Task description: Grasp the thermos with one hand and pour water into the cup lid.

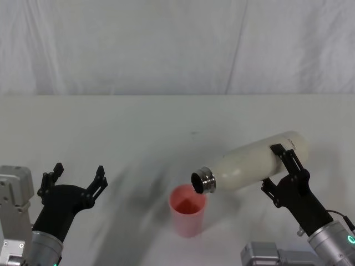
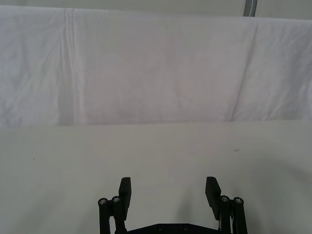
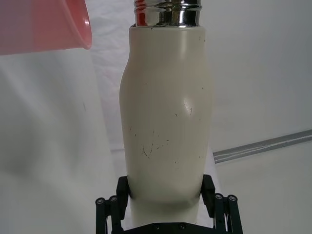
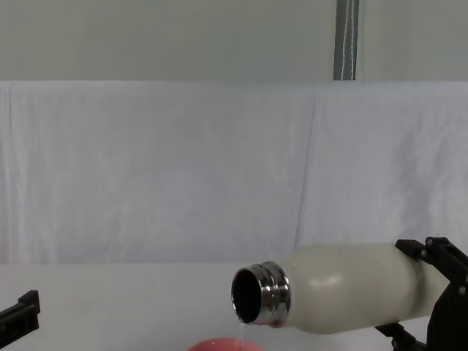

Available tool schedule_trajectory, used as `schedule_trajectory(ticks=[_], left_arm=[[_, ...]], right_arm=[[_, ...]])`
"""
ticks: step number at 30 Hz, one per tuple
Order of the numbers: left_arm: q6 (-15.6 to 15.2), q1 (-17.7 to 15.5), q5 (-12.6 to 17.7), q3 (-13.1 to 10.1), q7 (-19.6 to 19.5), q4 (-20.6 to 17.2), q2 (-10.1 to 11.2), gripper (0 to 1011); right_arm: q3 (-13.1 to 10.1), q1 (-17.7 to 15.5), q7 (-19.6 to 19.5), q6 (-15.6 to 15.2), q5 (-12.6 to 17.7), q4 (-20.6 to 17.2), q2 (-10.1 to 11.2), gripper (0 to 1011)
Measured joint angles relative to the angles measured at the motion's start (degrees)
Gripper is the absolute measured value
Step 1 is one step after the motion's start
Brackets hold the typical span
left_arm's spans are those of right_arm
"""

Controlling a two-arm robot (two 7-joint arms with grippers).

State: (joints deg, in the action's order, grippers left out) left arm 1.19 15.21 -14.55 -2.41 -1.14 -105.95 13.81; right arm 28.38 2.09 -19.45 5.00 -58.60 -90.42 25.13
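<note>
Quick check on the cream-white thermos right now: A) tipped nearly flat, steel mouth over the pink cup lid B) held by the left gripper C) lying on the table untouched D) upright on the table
A: the right gripper holds the cream-white matte thermos tipped nearly flat, its shiny steel mouth above the pink round cup lid; the left gripper sits open, off to the left.

You face a white table (image 1: 166, 122) backed by a creased white cloth (image 4: 183, 168), with a grey post (image 4: 346, 40) above it.

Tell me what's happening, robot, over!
Right tool shut on thermos, tipped over cup lid. Thin stream falling. Left tool open, idle. Nothing in the way.
</note>
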Motion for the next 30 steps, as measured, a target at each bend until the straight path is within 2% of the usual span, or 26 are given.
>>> schedule_trajectory(ticks=[30], left_arm=[[0.0,0.0,0.0,0.0,0.0,0.0,0.0,1001]], right_arm=[[0.61,0.39,-0.49,-0.96,-0.84,0.26,0.25,935]])
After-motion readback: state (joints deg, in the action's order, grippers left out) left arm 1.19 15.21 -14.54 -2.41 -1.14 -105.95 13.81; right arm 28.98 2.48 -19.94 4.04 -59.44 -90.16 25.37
